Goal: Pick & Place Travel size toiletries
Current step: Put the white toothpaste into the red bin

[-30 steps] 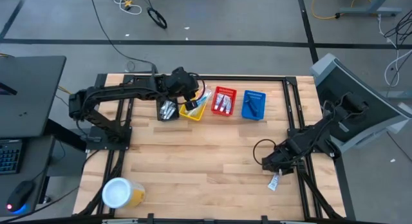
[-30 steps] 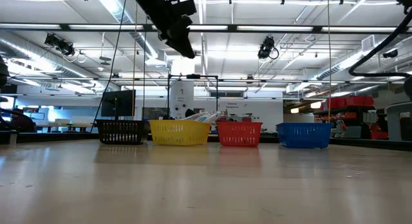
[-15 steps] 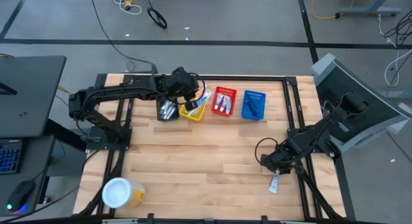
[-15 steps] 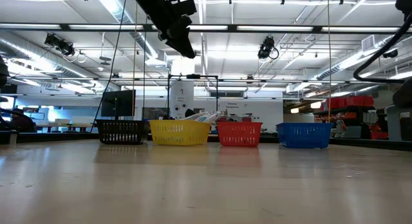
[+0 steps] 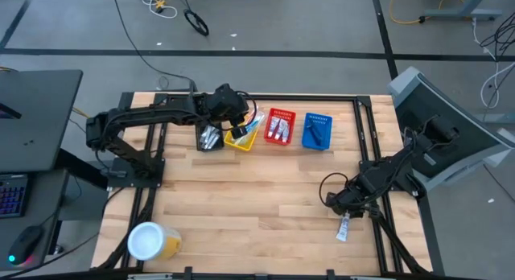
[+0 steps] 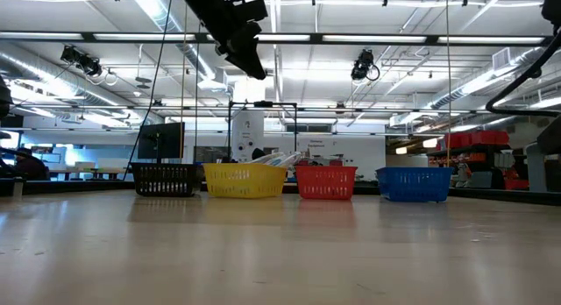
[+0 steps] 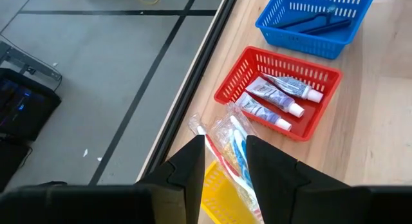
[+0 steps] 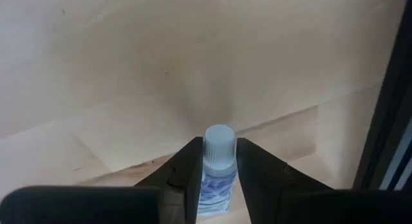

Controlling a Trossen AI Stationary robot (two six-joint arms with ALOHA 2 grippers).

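My right gripper [image 8: 219,153] is at the table's right near part [image 5: 344,213], shut on a small white tube with blue marks [image 8: 217,166]; the tube also shows in the high view [image 5: 344,227]. My left gripper [image 7: 225,153] is partly open and empty, high above the yellow basket [image 5: 241,138], where wrapped toothbrushes [image 7: 235,143] stick out over the rim. It also shows in the low view [image 6: 250,64]. White tubes [image 7: 277,98] lie in the red basket [image 5: 279,125], dark razors in the blue basket [image 5: 316,129], and silvery packets in the black basket [image 5: 209,137]. My right gripper has the tube's cap [image 8: 217,179] between its two fingers. The tube lies along the fingers, and its white cap [image 8: 219,139] is at the fingertips, close over the table. I cannot tell whether the tube is lifted clear.
The baskets stand in a row at the table's far edge. A yellow tub with a white lid [image 5: 149,241] stands at the near left corner. A black rail [image 8: 386,121] runs along the table's right side, close to my right gripper. Bare wood lies in the middle.
My right arm has sunk a little and shifted slightly toward the table's right edge. The tube stays between its fingers, nearly where it was.
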